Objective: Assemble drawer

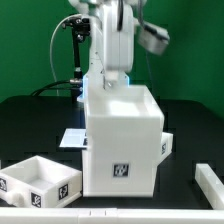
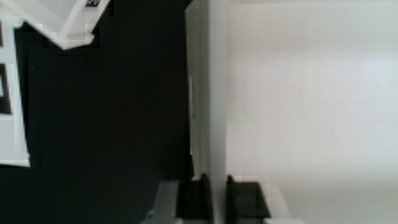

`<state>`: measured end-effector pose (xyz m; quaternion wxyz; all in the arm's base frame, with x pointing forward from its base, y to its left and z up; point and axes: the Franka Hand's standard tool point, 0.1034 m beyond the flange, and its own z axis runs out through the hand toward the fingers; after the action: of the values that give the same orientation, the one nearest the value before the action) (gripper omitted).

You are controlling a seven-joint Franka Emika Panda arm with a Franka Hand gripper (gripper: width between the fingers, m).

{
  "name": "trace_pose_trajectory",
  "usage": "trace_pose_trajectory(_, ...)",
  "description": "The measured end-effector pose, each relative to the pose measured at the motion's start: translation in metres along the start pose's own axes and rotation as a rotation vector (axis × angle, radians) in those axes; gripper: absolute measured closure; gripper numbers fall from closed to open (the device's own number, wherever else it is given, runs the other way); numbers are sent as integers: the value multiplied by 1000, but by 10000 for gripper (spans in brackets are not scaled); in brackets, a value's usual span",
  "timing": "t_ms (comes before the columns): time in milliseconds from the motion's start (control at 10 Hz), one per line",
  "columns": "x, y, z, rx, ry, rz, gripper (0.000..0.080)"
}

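Above the black desk (image 1: 30, 120), holding the casing (image 1: 122, 135) with fingers (image 2: 183, 200) clamped on its wall; next, probably fetching the loose tray (image 1: 35, 192).

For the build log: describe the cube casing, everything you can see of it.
The casing is a white, plastic-looking cube that is held upright above the black table, mid-scene. A black-and-white square tag sits low on its front face. The hand is at its top rear edge; it grips the casing's wall. A tray shows close beside it on the exterior view's right; contact is unclear.
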<state>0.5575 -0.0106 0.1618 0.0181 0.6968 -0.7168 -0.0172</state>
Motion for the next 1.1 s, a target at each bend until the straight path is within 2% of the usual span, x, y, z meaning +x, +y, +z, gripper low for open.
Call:
trace_pose_trajectory(100,-11,-2,5,-7,0,92,767)
trace_pose_trajectory(400,-13,-1,8,-13,-4,63,767)
trace_pose_trajectory(500,-17,1,10,-22,2,52,767)
trace_pose_trajectory(600,-29,4,16,-42,9,26,767)
trace_pose_trajectory(700,-37,1,25,-52,24,5,767)
trace_pose_trajectory(900,-57,-5,33,-55,41,-23,767)
trace_pose_trajectory(1100,-76,-5,41,-71,56,-37,767)
